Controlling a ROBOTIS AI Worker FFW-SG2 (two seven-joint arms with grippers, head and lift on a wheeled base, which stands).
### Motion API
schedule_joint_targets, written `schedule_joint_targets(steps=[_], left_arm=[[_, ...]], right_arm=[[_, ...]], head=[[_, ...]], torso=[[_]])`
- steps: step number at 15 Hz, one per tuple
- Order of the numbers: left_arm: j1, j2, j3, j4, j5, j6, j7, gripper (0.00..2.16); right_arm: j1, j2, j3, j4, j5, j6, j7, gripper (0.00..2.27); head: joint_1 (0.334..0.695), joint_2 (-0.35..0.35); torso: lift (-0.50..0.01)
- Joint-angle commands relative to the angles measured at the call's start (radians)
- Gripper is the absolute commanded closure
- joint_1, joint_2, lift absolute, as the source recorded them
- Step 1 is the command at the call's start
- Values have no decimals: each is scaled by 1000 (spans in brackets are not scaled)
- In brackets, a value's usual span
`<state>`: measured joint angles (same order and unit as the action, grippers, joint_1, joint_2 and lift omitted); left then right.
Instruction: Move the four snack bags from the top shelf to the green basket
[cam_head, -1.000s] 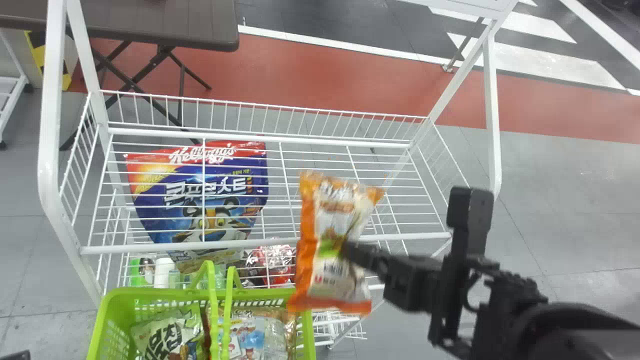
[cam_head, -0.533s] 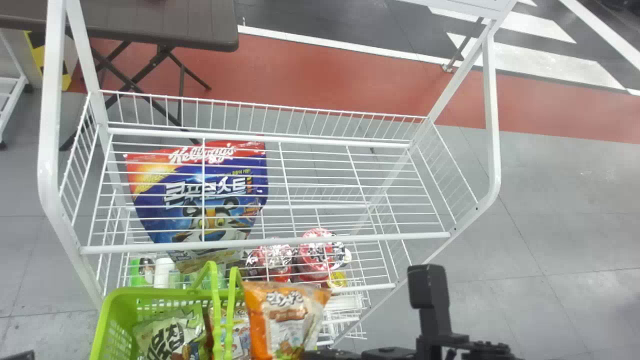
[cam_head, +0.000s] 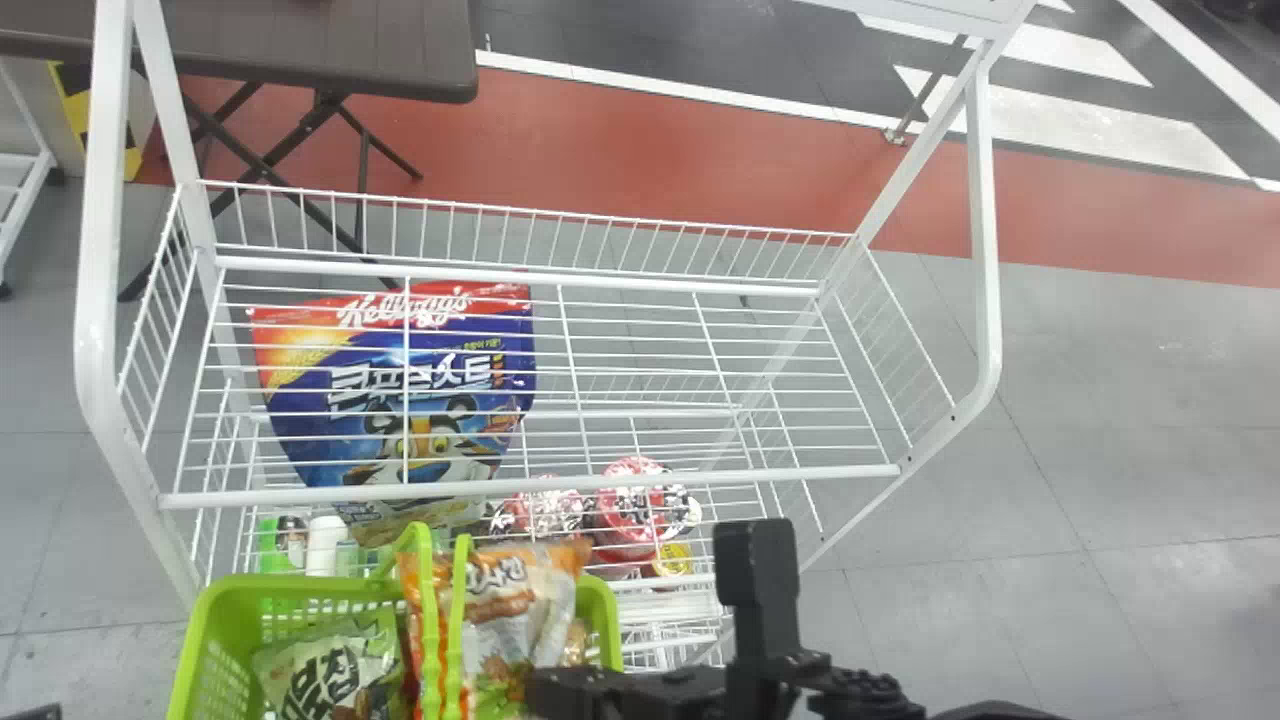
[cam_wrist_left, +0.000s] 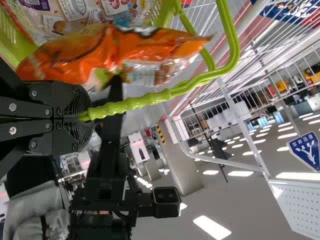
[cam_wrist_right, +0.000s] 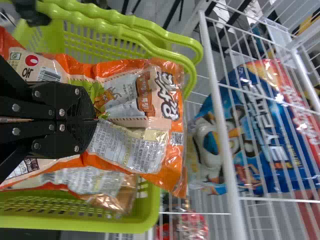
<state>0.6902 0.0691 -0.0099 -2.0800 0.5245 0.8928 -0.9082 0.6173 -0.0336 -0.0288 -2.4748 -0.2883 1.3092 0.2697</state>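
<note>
Crinkled orange bag (cam_head: 520, 615) moved left over basket (cam_head: 300, 587) of bags (cam_head: 330, 675), right end effector (cam_head: 530, 690) pinching it, left end effector (cam_wrist_left: 85, 117) gripping handle (cam_wrist_left: 145, 100).

Orange snack bag (cam_wrist_right: 140, 132) in glossy crinkled plastic, green basket (cam_head: 300, 587) of smooth plastic, top shelf (cam_head: 530, 490) of smooth white metal wire
</note>
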Motion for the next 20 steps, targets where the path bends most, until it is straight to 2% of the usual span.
schedule_joint_targets(steps=[1, 5, 7, 8, 9, 10, 11, 20], left_arm=[[0, -2, 1, 0, 0, 2, 0, 1582], [-5, -2, -1, 3, 0, -1, 2, 1582], [-6, -2, -1, 6, 0, -1, 2, 1582], [-8, -2, -1, 6, 0, -1, 0, 1582], [-9, -2, -2, 8, 0, 2, 0, 1582], [-9, -2, -2, 8, 0, 2, 0, 1582], [-9, -2, -2, 6, 0, 2, 0, 1582], [-5, -5, -1, 5, -5, -1, 0, 1582]], right_arm=[[-5, -2, 49, 22, 20, -46, 2, 2240], [9, -14, 101, 25, -25, 65, 43, 2240], [19, -20, 105, 25, -34, 89, 52, 2240], [19, -20, 104, 27, -32, 86, 52, 2148], [21, -22, 95, 30, -38, 74, 52, 1555], [21, -22, 87, 30, -38, 55, 52, 424], [21, -22, 76, 28, -38, 46, 51, -2], [35, -23, -48, 5, -61, -95, 56, 66]], head=[[695, -297], [695, -230], [695, -169], [695, -162], [695, -159], [695, -159], [695, -159], [695, -263]], torso=[[0], [0], [0], [0], [0], [0], [0], [0]])
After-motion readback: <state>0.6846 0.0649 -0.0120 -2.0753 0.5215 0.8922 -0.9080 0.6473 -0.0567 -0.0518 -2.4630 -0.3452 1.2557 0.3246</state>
